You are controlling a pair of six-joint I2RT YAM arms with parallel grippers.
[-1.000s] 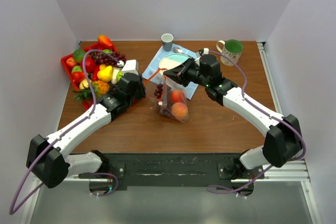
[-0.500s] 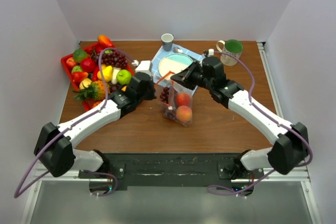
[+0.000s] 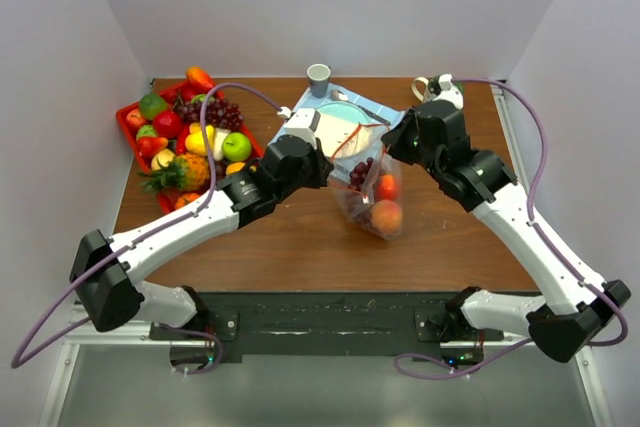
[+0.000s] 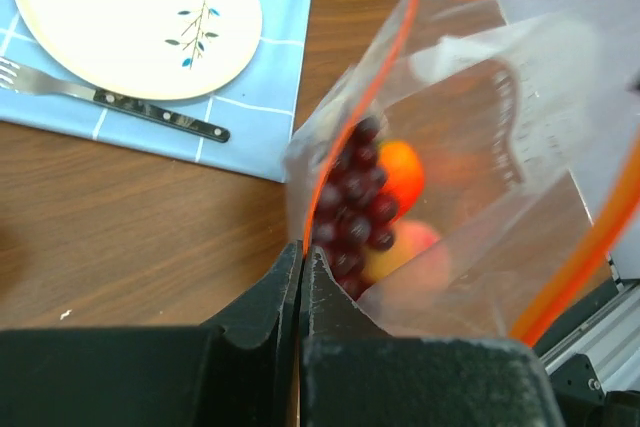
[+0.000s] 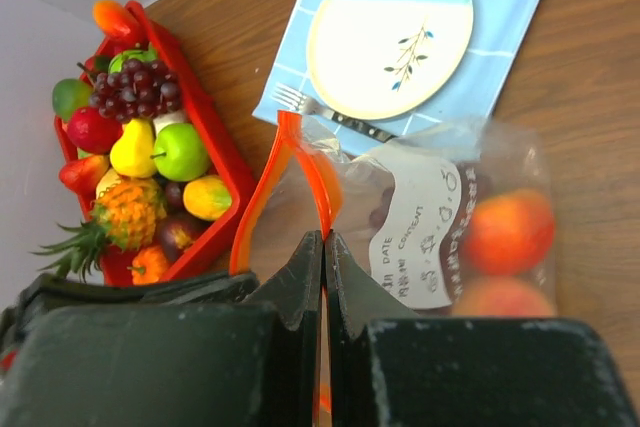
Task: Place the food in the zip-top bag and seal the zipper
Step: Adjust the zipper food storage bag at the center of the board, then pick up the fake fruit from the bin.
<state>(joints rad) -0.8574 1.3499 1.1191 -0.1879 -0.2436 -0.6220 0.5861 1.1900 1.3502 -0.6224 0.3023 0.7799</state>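
Observation:
The clear zip-top bag [image 3: 372, 197] hangs between both grippers above the table's middle. It holds dark grapes [image 3: 360, 173], a red apple [image 3: 386, 187] and a peach [image 3: 386, 216]. My left gripper [image 3: 322, 165] is shut on the bag's mouth edge at the orange-red zipper [image 4: 345, 132], its jaws [image 4: 302, 252] closed on the strip. My right gripper [image 3: 392, 147] is shut on the other side of the zipper [image 5: 322, 187], close to the white label [image 5: 420, 227]. The mouth gapes open between them. More food [image 3: 190, 132] lies in the red tray at the left.
The red tray [image 3: 127, 113] of fruit stands at the back left. A plate [image 3: 335, 127] with cutlery lies on a blue napkin [image 3: 300, 107] just behind the bag. A small cup [image 3: 318, 78] and a green-lined mug [image 3: 440, 89] stand at the back.
My left gripper moved right from beside the tray to the bag and shut on its zipper edge. My right gripper carried the bag to the right.

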